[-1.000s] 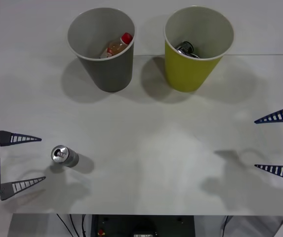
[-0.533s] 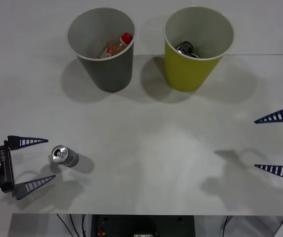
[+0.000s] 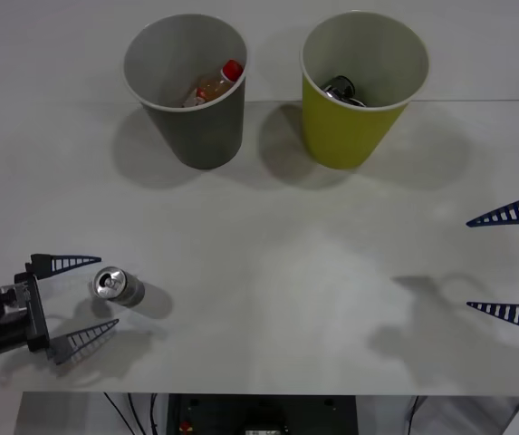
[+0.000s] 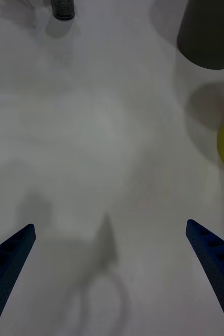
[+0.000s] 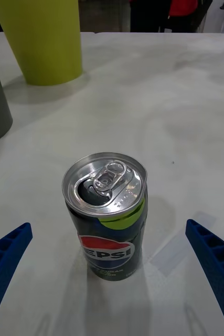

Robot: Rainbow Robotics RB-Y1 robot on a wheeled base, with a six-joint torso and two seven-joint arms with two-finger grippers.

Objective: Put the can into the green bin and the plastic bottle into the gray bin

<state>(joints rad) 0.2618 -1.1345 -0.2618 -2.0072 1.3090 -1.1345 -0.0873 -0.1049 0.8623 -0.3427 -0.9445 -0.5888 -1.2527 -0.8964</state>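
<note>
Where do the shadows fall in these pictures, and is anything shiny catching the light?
Front view: the gray bin and green bin cast soft shadows on the white table. Left wrist view: the can, upright between the open left gripper fingers, has a top that gleams. Right wrist view: a dark, blurry shadow lies ahead of the open right gripper.

The Pepsi can [image 5: 106,215] is dark, nearly black, with a yellow-green band under its silver pull-tab top and the red, white and blue logo. The green bin [image 3: 363,86] is yellow-green outside, whitish inside; the gray bin [image 3: 187,86] is dark gray with a pale lining. Inside it, the plastic bottle [image 3: 216,84] shows orange-amber contents and a red cap. Both grippers' fingers [image 5: 214,262] are blue and ribbed — the table [image 3: 286,272] is white.
</note>
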